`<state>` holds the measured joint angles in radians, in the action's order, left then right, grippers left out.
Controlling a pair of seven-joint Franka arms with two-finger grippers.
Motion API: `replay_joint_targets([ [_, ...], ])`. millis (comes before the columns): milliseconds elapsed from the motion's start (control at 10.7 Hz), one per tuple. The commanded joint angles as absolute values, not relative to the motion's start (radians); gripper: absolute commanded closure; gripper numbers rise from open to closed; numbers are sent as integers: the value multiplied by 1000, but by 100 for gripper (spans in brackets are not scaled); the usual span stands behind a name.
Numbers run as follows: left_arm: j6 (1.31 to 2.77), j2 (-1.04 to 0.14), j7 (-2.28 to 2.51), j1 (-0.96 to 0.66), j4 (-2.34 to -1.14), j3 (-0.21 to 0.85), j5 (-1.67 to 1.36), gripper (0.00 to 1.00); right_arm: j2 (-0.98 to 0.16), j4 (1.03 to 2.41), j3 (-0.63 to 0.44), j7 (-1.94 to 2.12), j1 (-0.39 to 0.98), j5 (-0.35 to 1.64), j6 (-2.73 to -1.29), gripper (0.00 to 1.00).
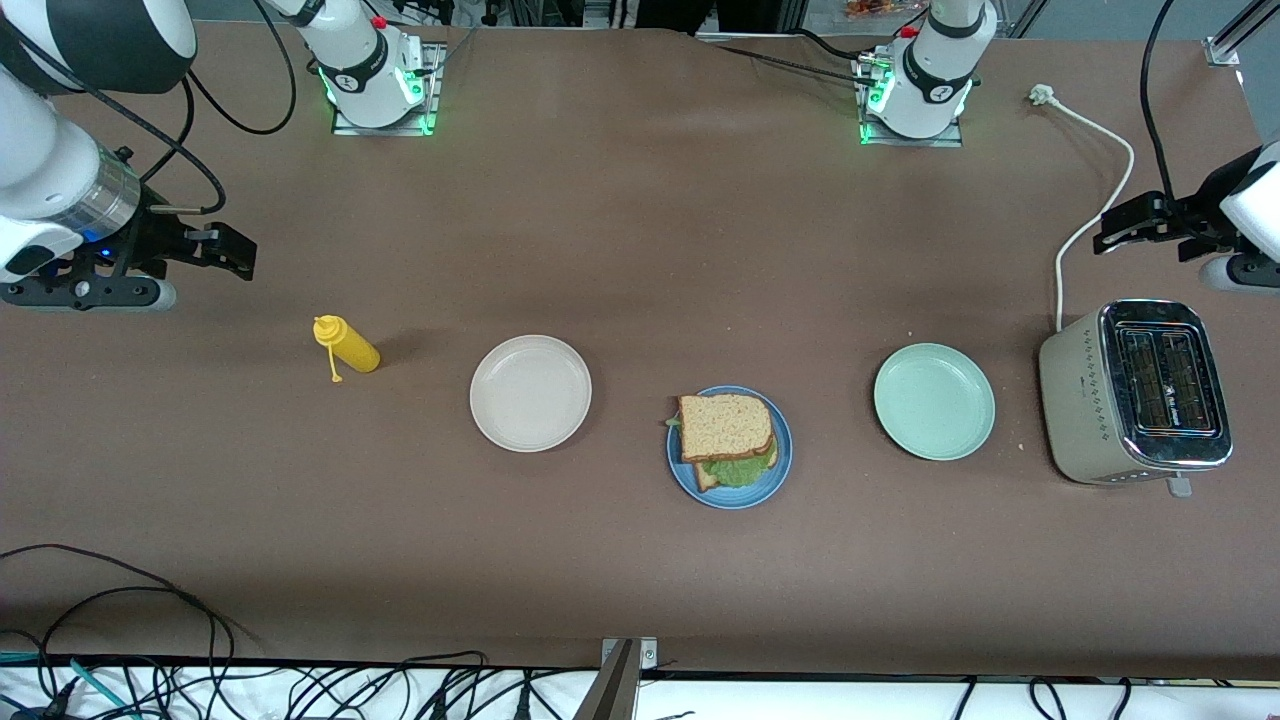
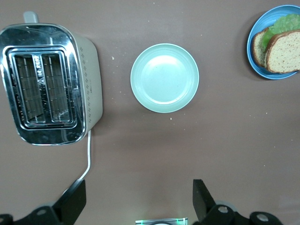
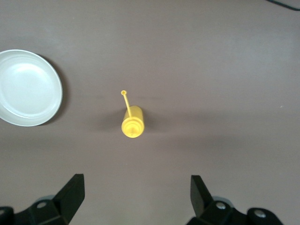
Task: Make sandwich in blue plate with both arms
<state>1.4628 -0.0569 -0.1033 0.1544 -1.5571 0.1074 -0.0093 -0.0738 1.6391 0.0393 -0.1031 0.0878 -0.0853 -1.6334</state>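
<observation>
The sandwich [image 1: 726, 430] lies in the blue plate [image 1: 777, 477] near the middle of the table: a brown bread slice on top, green lettuce [image 1: 738, 470] and a second slice under it. It also shows in the left wrist view [image 2: 281, 49]. My left gripper [image 1: 1130, 225] is open and empty, up over the table at the left arm's end, above the toaster's cord. My right gripper [image 1: 225, 252] is open and empty, up over the table at the right arm's end. Both arms are apart from the plate.
A beige-white plate [image 1: 530, 392] and a pale mint-green plate [image 1: 934, 401] flank the blue plate. A yellow squeeze bottle [image 1: 348, 345] stands toward the right arm's end. A steel toaster [image 1: 1140, 392] with a white cord [image 1: 1095, 215] stands at the left arm's end.
</observation>
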Motion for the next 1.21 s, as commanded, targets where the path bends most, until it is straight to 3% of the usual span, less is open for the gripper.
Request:
replay_joint_targets([
  [0,1453,18,-103,127,-1604,87,26,0,-71,1626,21,-118,104,17,-1629,0],
  [187,1451,46,-100,132,-1637,77,17,0,-69,1626,21,-120,104,9,-1629,0],
  [467,1496,34,-94,126,-1629,-37,-60,0,-72,1603,21,-106,104,9,-1649,0],
  [934,1473,-4,-84,112,-1585,-14,-2,0,-71,1592,28,-103,107,-47,-1658,0],
  [1121,1463,-9,-60,112,-1578,56,58,0,-71,1591,28,-101,107,-55,-1657,0],
])
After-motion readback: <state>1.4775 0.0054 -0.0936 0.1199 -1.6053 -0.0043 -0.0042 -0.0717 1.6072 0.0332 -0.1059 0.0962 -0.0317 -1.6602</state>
